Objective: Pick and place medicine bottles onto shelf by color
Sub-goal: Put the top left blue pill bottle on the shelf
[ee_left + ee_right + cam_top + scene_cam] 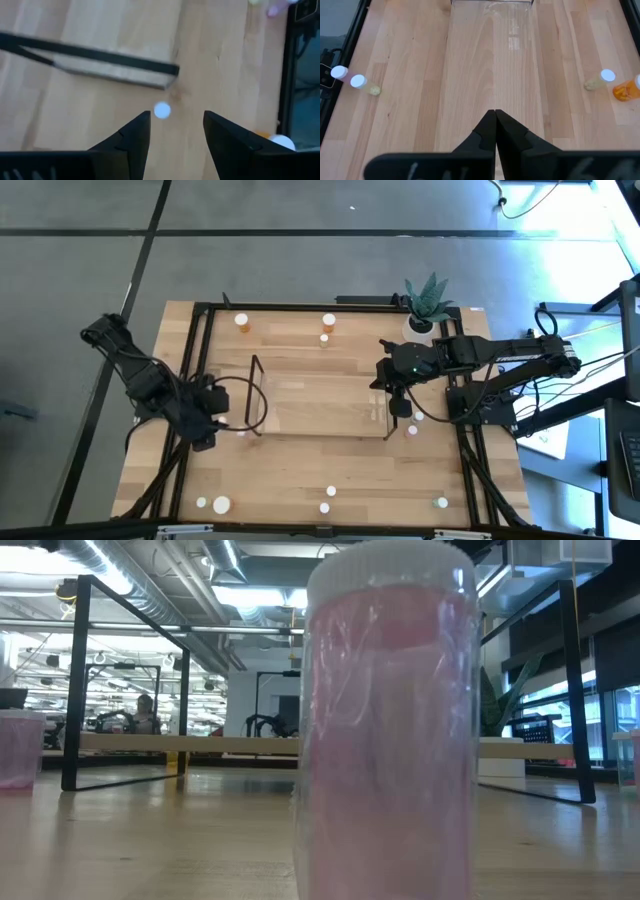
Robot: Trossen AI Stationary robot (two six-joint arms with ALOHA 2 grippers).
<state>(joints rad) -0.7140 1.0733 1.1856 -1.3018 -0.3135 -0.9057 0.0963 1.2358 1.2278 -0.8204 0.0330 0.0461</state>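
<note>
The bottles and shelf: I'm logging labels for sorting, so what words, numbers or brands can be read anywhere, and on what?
No text can be read in any view.
Pink bottle close to the low camera: clear wrapping, no print showing.
Other bottles, such as the orange one: too small to show any label.
Shelf: plain wood, no markings visible.
Room behind the table: no sign legible.

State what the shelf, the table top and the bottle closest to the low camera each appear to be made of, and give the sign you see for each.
The shelf: light wood, since it has its own grain and a thick, opaque tan edge, with thin black end frames. The table top: light wood with a matt finish, with visible grain and plank seams. The pink bottle: seemingly translucent plastic with a glossy, crinkled wrap, under a white ribbed cap, likely plastic too.
</note>
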